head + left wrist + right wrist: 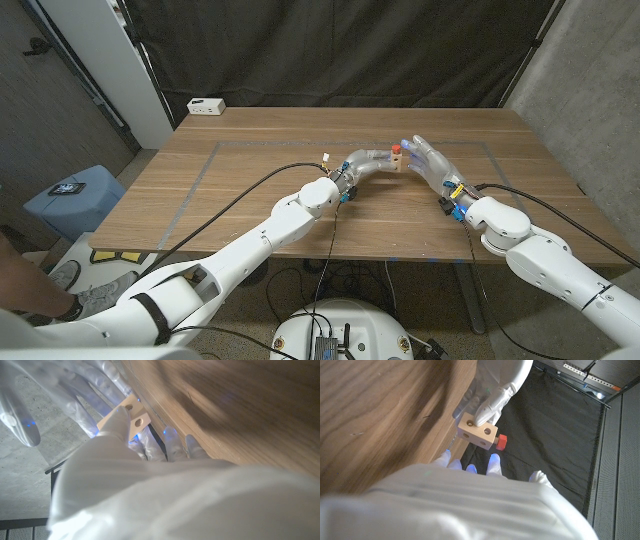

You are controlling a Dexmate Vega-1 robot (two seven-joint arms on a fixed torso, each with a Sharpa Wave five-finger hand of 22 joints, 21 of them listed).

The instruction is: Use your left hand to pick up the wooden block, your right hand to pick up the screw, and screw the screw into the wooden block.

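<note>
**Two Robot Hands Meet at a Small Wooden Block**

The robot's two white arms reach in over the brown wooden table (pixel 250 190) and meet near the middle, a bit toward the far edge. The left hand (pixel 365 166) holds the small pale wooden block with round holes (pixel 478 433) in its fingers. The block is up in the air, above the table top. A small red screw (pixel 501 442) sticks out of one side of the block. In the head view the screw's red top shows just above the block, between the two hands.

The right hand (pixel 432 160) is right next to the block, with its fingers pointing toward it. It is open and is not holding the screw.

Pale tape lines mark a big box shape on the table top. A white box (pixel 206 105) sits at the far left corner; any writing on it is too small to read. A black curtain (pixel 350 50) hangs behind the table. A blue bin (pixel 70 200) stands on the floor past the left edge.
</note>
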